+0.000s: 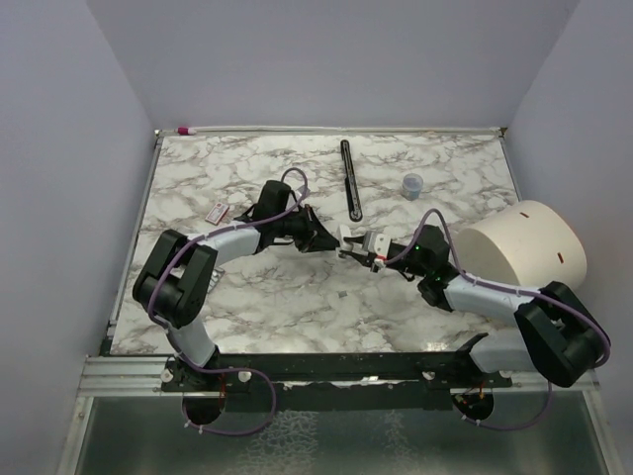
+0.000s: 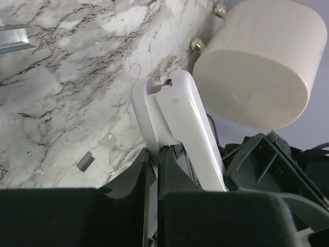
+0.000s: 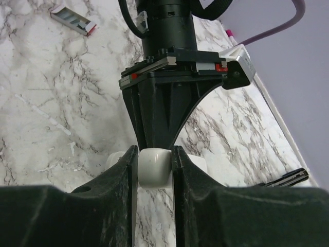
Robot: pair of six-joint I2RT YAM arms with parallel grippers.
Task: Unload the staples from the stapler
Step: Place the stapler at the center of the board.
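The left claw (image 2: pixel 154 154) pinches the stapler (image 2: pixel 180 118) by its thin edge. The right claw (image 3: pixel 154 152) pinches its round end. I think this is the opening step, so next pull it apart gently.

The stapler (image 1: pixel 217 211) is held up over the middle of the table. The bar (image 1: pixel 350 178) lies at the back, 1 cup (image 1: pixel 412 185) right of it, and the block (image 1: pixel 353 237) before it.

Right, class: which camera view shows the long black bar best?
Top external: the black bar lies there whole, visible end to end. The right wrist view catches only one end of it at the picture's right edge; the left wrist view shows none of it.
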